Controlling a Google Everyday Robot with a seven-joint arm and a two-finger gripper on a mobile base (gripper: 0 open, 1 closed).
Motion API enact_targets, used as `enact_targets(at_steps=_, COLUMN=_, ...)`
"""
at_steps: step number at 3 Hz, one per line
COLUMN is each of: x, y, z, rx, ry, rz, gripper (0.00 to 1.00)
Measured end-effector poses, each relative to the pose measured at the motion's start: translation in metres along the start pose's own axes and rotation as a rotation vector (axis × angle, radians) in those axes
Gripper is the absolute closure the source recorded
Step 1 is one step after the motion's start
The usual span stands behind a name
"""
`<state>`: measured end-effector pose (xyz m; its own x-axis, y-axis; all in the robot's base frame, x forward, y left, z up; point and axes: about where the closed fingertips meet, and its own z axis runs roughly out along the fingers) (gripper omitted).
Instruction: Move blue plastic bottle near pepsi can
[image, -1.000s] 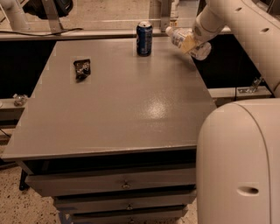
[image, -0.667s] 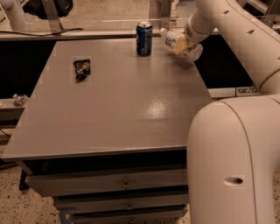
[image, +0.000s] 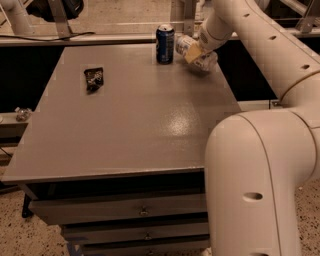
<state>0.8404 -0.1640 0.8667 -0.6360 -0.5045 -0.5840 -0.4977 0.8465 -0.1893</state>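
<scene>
Holding bottle (image: 182, 44), hand (image: 194, 52) beside can (image: 165, 44), table (image: 140, 130) edge

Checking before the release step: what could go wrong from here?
1. The gripper, jaws slightly open around the blue plastic bottle, holds it close beside the pepsi can; a push toward it could tip the can.
2. Both are near the far edge of the table, so a knocked can or a rolling bottle might go off it.
</scene>
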Motion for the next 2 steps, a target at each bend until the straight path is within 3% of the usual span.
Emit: enact_targets(at_steps=2, x=-0.0019, y=0.0135, z=0.0072, rx=-0.076, ry=0.006, rz=0.004, gripper=0.36)
